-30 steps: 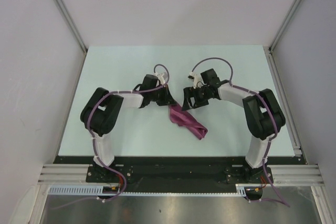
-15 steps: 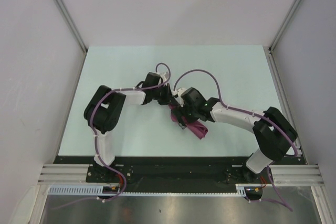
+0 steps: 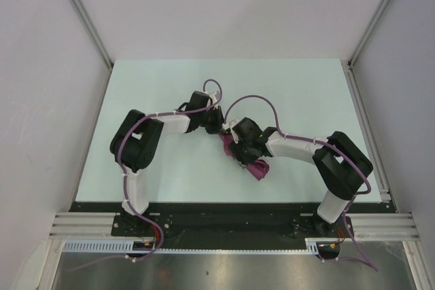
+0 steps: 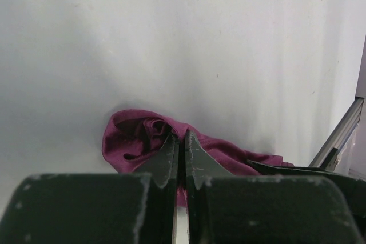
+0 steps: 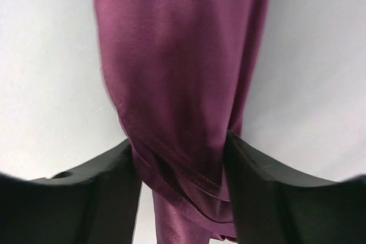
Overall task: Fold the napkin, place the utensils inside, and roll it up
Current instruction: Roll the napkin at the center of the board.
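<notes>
Near the middle of the desk [image 3: 149,93]: the napkin [image 3: 259,168], plain maroon cloth, gathered into a long rumpled bundle. Laid on a slant, upper end toward the left arm, lower end nearer the front edge and toward the right. Mostly covered from above by the two arms, with only the lower end and a sliver of the upper end showing there. Loose creases throughout, and a rounded hump at one end in the left wrist view.

At that upper end, the left claw [image 4: 178,137], clenched. Two dark fingers [image 4: 197,158] pressed almost flat together, a strip of maroon nipped between them lower down, tips right against the hump of cloth. Pale desk beyond, and a metal rail [image 4: 337,135] at the far right of that view.

Around the middle of the bundle, the right claw [image 5: 178,140], grasping the napkin. One dark finger on each side, cloth packed between and touching both inner faces, a stitched hem just under the grip. From above, reaching in from the right, wrist low over the cloth, close beside the left wrist.

Further out: purple cables [image 3: 262,100] looped over both arms, grey walls [image 3: 41,134] around the desk, arm bases on a black plate [image 3: 224,222] at the near edge.
</notes>
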Action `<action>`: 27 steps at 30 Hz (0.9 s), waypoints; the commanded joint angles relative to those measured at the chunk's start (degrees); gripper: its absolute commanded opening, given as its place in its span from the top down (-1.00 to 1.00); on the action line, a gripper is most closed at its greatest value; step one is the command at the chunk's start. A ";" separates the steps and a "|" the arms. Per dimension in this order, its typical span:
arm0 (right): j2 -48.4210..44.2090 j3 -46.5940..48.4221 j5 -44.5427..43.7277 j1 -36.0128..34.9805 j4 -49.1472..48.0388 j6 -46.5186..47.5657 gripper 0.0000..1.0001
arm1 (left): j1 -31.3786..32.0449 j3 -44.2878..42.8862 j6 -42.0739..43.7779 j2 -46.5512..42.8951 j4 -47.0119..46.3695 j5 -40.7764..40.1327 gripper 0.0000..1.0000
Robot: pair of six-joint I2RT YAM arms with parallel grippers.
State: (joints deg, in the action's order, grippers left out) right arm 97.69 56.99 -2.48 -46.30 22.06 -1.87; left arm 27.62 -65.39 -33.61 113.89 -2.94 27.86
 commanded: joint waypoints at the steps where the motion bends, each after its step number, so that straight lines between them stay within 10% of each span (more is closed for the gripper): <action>1: 1.19 0.49 5.37 3.14 2.81 -0.94 -0.11 | -0.19 -3.26 -0.58 0.37 -0.93 0.09 0.84; 10: 1.36 -1.18 16.08 11.31 1.93 -1.65 0.07 | -1.51 -4.66 -1.11 -3.49 -1.46 0.09 -0.01; 18: 2.68 -0.74 19.97 17.47 1.93 -1.91 0.03 | -3.45 -1.77 -0.50 -9.81 -0.75 -0.17 -0.06; 27: 0.23 -0.65 17.00 14.14 2.54 -1.38 -0.51 | -4.41 4.91 -0.23 -13.34 -1.72 0.00 -0.09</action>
State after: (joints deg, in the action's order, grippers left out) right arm 98.19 57.06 19.94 -30.09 21.98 -4.36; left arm 23.57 -63.05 -34.46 103.31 -3.40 27.99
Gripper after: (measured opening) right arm 0.707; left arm 0.540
